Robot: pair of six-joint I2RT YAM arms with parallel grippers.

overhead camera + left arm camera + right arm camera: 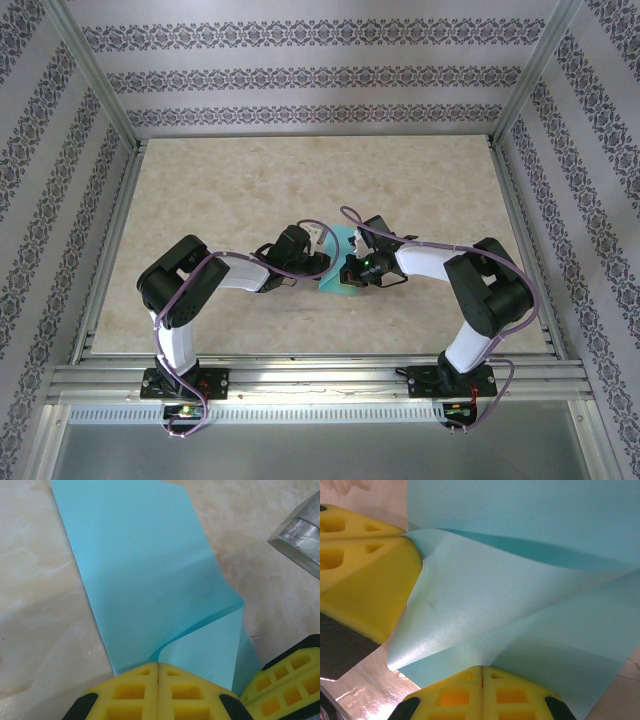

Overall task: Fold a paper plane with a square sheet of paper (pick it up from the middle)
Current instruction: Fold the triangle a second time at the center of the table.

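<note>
Thin turquoise square sheet of paper (135,570) — light, limp, likely to crease readily. The left gripper (158,666) and right gripper (481,670) each pinch its curled edge — grip gently there.

No text, label, brand or number can be read.

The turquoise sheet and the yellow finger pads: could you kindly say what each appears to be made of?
Turquoise sheet: thin matte paper, judging by its soft curl and crisp edges. Yellow finger pads: probably moulded plastic or rubber, matte, with recessed pockets; which one is unclear.
</note>
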